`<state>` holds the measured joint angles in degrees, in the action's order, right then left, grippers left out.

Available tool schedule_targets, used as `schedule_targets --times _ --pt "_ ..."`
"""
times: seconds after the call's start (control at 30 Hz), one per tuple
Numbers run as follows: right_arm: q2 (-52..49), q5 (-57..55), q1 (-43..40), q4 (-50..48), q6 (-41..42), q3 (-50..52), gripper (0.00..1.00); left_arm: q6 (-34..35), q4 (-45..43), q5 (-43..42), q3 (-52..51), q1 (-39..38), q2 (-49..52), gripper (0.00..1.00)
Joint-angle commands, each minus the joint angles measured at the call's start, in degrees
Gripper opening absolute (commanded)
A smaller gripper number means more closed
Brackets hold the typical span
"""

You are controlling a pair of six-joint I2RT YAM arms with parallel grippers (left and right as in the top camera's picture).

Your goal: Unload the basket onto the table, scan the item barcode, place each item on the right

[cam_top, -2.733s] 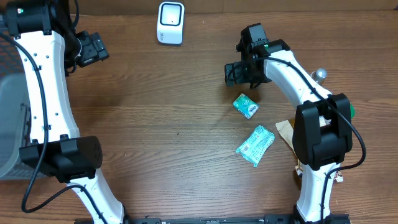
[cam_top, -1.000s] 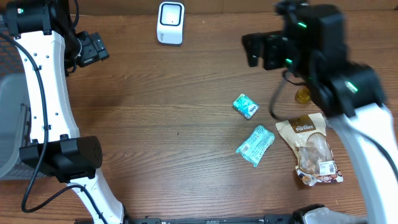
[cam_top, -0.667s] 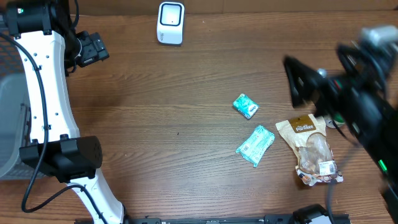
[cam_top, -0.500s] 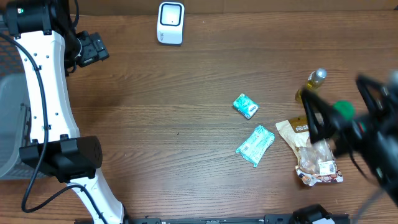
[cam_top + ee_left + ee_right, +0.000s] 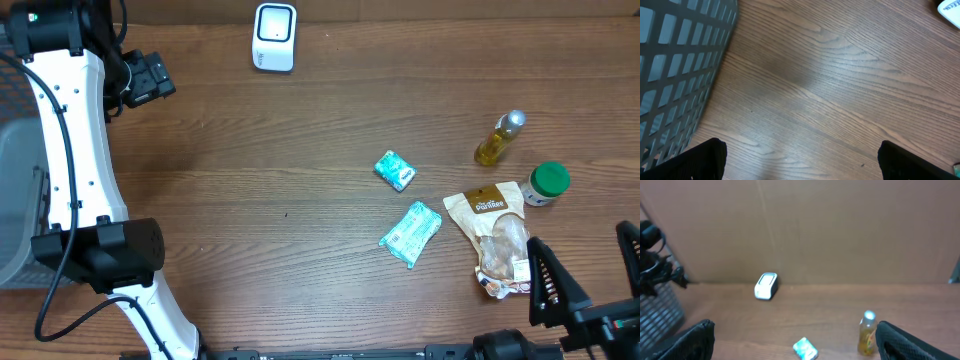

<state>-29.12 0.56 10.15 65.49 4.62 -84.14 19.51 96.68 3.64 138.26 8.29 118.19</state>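
Left gripper [image 5: 158, 78]: hovers at the far-left rear of the table [image 5: 250, 180], over bare wood near the grey basket [image 5: 15, 200]; stands spread wide, with nothing between the fingers [image 5: 700, 162]; touches no item

Right gripper [image 5: 578, 240]: hangs at the near-right corner, raised well above the wood; faces the brown cardboard wall [image 5: 840, 230] at the back; stands spread wide too, with the fingers [image 5: 690, 340] apart at the lower corners of the wrist view; pinches nothing

Scanner [image 5: 274, 37]: sits at the rear edge, left of centre; shows a white body with a dark window on its face; lies well apart from both grippers

Small teal packet [image 5: 396, 170]: lies flat on the wood right of centre, between the scanner and the group at the near right; touches nothing but the table

Larger teal packet [image 5: 411, 233]: lies just in front of the small one, turned at a slant, apart from it

Brown snack pouch [image 5: 498, 235]: lies flat to the right of the larger packet; ends near the inner finger of the right gripper

Yellow bottle [image 5: 498, 138]: stands upright behind the pouch, silver cap up

Green-lidded jar [image 5: 545, 184]: stands just beside the pouch's far right corner, near the bottle
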Motion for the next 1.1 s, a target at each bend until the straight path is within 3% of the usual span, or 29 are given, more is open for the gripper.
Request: schedule_targets --times 0.0,0.17,0.5,0.6,0.87,1.07 --pt "4.72 -0.55 -1.51 -4.81 -0.13 8.81 1.0 -0.22 0.11 -0.11 -0.22 -0.02 -1.31 1.0" --pt "11.98 -0.48 -1.66 -18.97 -0.07 24.44 1.0 -0.22 0.11 -0.11 -0.22 -0.02 -1.31 1.0" --pt "23.41 -0.46 -1.66 -63.73 0.13 58.01 1.0 -0.22 0.11 -0.09 -0.22 -0.02 -1.31 1.0" --pt "26.62 0.26 -1.66 -72.98 0.13 66.23 1.0 -0.22 0.11 -0.09 -0.22 -0.02 -1.31 1.0" --pt "28.96 1.22 -1.66 -86.73 0.11 81.57 1.0 -0.22 0.11 -0.09 -0.22 -0.02 -1.31 0.99" --pt "28.96 1.01 -1.66 -81.11 0.09 83.69 1.0 -0.22 0.11 -0.09 -0.22 -0.02 -1.31 1.0"
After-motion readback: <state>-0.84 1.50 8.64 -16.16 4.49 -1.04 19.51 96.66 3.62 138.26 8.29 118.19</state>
